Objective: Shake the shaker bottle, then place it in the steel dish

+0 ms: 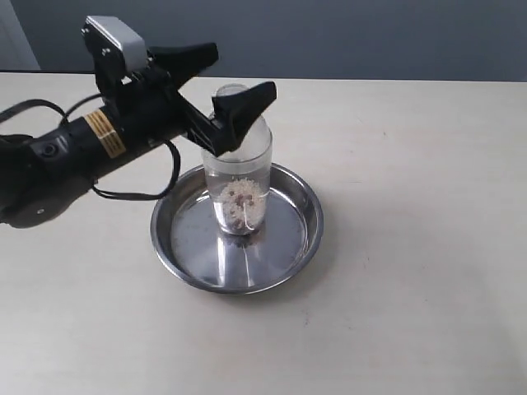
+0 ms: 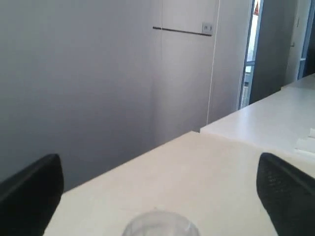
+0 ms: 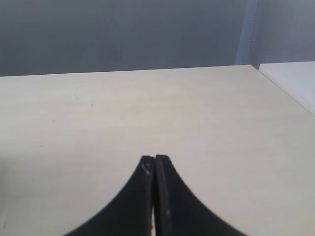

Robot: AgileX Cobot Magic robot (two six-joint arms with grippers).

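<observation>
The clear shaker bottle (image 1: 240, 179) stands upright in the steel dish (image 1: 196, 240), with pale and brown pellets showing at its bottom. My left gripper (image 1: 239, 72) is open at the bottle's top. Its two black fingers (image 1: 244, 107) are spread wide on either side of the cap and shoulder, and none is seen pressing on it. In the left wrist view the round clear cap (image 2: 160, 225) shows low between the wide-apart fingers (image 2: 30, 191) of the gripper (image 2: 158, 167). My right gripper (image 3: 155, 158) is shut and empty above bare table. It does not appear in the exterior view.
The dish sits near the middle of a pale wooden table (image 1: 412, 164). The left arm's black body and cables (image 1: 66, 156) stretch in from the left. A grey wall (image 1: 329, 33) runs behind the table's far edge.
</observation>
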